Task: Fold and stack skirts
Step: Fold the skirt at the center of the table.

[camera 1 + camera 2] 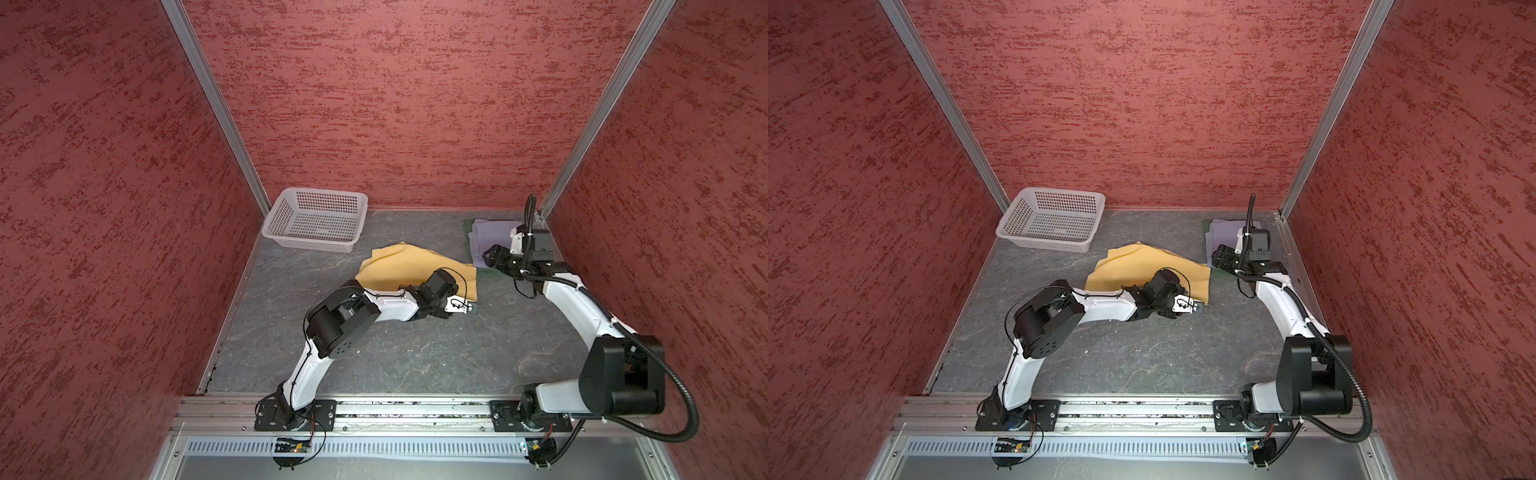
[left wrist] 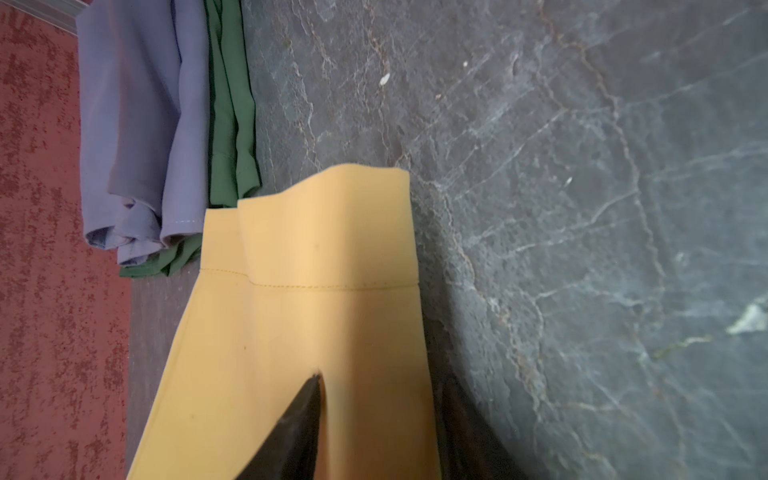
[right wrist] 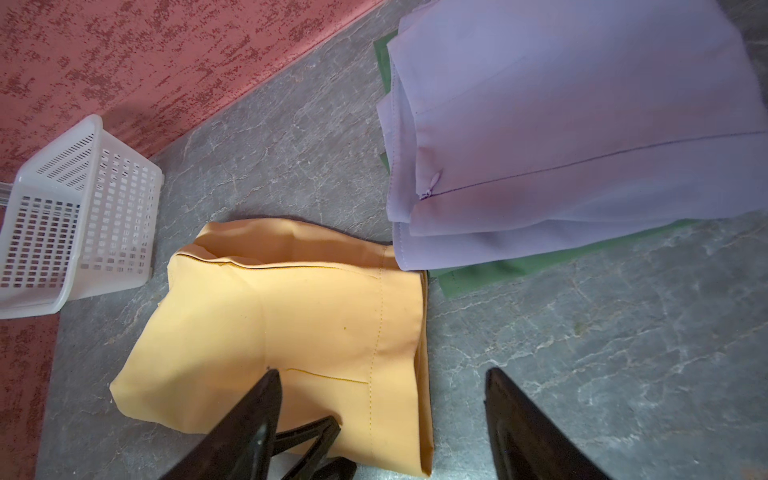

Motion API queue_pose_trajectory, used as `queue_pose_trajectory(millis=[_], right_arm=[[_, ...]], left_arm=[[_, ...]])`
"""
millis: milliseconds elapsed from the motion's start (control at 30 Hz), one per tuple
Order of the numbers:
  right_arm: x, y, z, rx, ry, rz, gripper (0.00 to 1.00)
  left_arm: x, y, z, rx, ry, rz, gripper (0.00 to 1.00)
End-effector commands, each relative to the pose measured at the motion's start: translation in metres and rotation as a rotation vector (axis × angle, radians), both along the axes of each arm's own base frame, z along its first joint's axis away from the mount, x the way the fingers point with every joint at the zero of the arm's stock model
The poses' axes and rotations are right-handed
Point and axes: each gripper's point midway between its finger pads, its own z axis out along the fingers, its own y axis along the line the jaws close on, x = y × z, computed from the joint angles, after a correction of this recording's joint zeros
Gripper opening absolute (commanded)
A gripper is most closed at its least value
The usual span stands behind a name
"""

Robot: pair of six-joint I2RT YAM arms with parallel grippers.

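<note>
1. My left gripper (image 2: 378,386): jaws apart, straddling an edge of the mustard-yellow cloth skirt (image 1: 399,266), one finger (image 2: 301,428) on top of it.
2. My right gripper (image 3: 382,372): jaws wide apart, hovering over the grey marbled tabletop (image 1: 415,353) at that skirt's edge.
3. Yellow skirt: mid-table, just beside the folded pale lavender cloth skirt (image 1: 490,237), which lies on the folded dark green cloth skirt (image 3: 478,278) in the far-right corner.
4. White perforated plastic basket (image 1: 277,218), far-left corner: all 3 skirts lie outside it.

Soft overhead light; a pink cast tints the lavender skirt (image 3: 582,124). Both top views bow at edges; left wrist view blurs.
</note>
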Motion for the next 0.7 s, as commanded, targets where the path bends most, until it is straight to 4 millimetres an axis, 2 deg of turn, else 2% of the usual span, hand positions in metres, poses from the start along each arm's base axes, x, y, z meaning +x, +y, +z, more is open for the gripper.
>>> queue_pose_trajectory(millis=[0,133,233,333,500,567,667], right_arm=[[0.002,0.000,0.008,0.018,-0.037,-0.002,0.77],[0.002,-0.001,0.006,0.021,-0.033,-0.009,0.78],[0.001,0.000,0.007,0.029,-0.036,-0.013,0.77],[0.000,0.001,0.007,0.045,-0.035,-0.019,0.78],[-0.003,0.007,0.002,0.097,-0.026,-0.009,0.77],[-0.005,0.013,0.001,0.127,-0.030,0.009,0.77],[-0.009,0.018,-0.003,0.161,-0.035,0.017,0.78]], left_arm=[[-0.006,0.004,-0.003,0.002,0.010,-0.026,0.56],[-0.004,0.007,-0.013,0.048,0.050,-0.013,0.55],[-0.003,0.008,-0.021,0.080,0.075,0.004,0.50],[-0.004,0.009,-0.026,0.094,0.092,0.004,0.33],[-0.003,0.013,-0.034,0.127,0.126,0.019,0.24],[-0.001,0.015,-0.035,0.141,0.149,0.034,0.12],[0.002,0.015,-0.027,0.103,0.185,0.051,0.10]])
